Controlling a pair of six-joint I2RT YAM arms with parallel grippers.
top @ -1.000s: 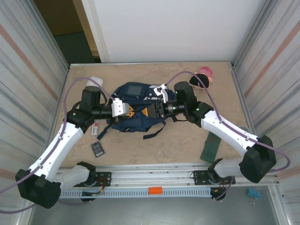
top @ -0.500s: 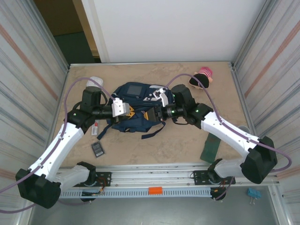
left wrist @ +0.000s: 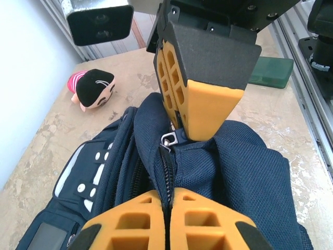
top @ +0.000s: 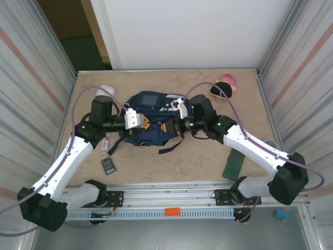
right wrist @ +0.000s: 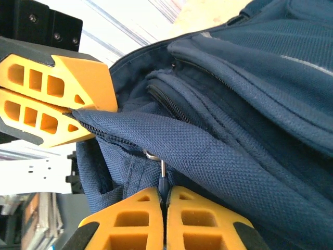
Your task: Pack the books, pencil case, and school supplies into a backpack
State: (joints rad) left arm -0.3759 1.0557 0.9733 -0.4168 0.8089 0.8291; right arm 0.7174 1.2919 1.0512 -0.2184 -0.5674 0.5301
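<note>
One backpack (top: 151, 115), one green book (top: 233, 162), one plush doll (top: 223, 87), one black rectangle (top: 109, 165), one white slab (top: 105, 142), two tools (top: 147, 124) (top: 167, 126).

We see the dark green book (top: 231, 166) partly covered by the right arm (top: 250, 147); the white slab (top: 106, 142) markings are too small to read.

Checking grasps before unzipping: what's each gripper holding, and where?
Left gripper pinches the backpack fabric at the zipper seam. Right gripper is shut on the zipper pull.
</note>
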